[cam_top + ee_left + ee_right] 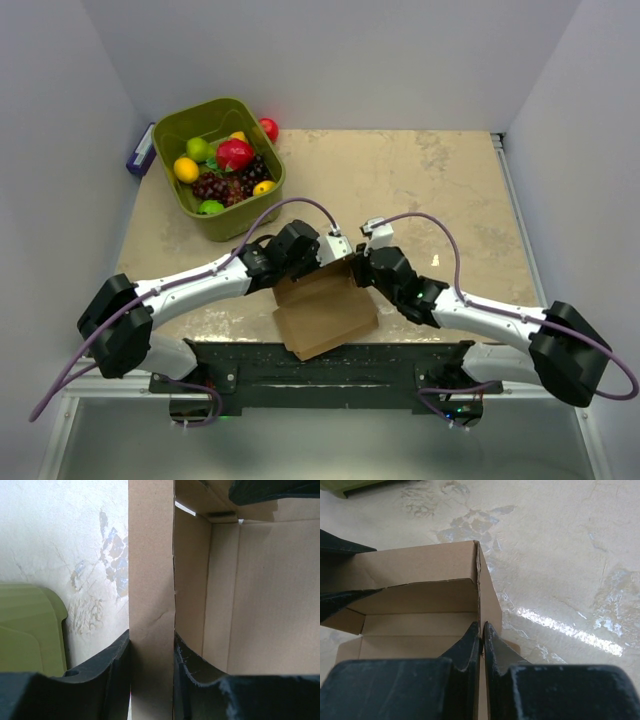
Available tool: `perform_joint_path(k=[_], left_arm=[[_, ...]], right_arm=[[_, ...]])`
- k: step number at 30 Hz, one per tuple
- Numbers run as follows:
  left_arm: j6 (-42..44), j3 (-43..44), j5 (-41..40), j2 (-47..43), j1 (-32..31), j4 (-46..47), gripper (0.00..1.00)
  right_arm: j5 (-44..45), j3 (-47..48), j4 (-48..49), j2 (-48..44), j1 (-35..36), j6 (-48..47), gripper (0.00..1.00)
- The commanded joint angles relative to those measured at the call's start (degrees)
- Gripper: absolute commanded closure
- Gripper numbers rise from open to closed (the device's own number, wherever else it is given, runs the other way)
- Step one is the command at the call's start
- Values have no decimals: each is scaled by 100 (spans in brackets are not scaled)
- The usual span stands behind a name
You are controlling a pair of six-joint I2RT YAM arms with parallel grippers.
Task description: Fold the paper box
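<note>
i hold paper box (325,312) at near edge of table (430,190): left gripper (151,647) clamped on one wall, right gripper (481,630) pinching opposite wall. walls raised; closing still left, i judge.

Left arm (190,285), right arm (495,318): same build, glossy white shells on the long links, bulky matte-black rounded housings at shoulder, elbow, wrist. Small white wrist block (334,243) on the left, likewise on the right. Left mauve cable (290,203) off the left wrist, right mauve cable (440,228) off the right, both thin and smooth-sheathed. Black base rail (330,362) under both arms, scuffed with pale specks. Left gripper (151,647): left fingers (97,677) black, matte, rough moulded surface, curved inner edges. Right gripper (481,630): right fingers (466,652) same black, tapering to thin tips, faint scratches
</note>
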Motion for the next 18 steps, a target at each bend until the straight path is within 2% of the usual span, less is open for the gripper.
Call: perform_joint_path(k=[1,2,5,6,13,17,18], left_arm=[[-170,7,218,97,-1,-153,85],[-161,-2,219,88,7,-153,85],[-117,-29,236,44,7,-144,85],[-100,-37,254,44,7,-144,85],[-91,-37,254,26,7,-153,85],[-82,-46,298,26,-1,-153,85],[-82,-37,315,26,7,-153,85]], right_arm=[[132,-141,0,-294,118,634,89],[193,-150,-97,-443,118,653,83],[702,-71,-563,-785,118,627,76],[756,-36,-669,-848,109,452,70],[1169,403,-1609,-1516,100,126,49],[1276,588,-1900,-1675,-276,90,44],[1144,615,-1900,-1666,-643,64,44]])
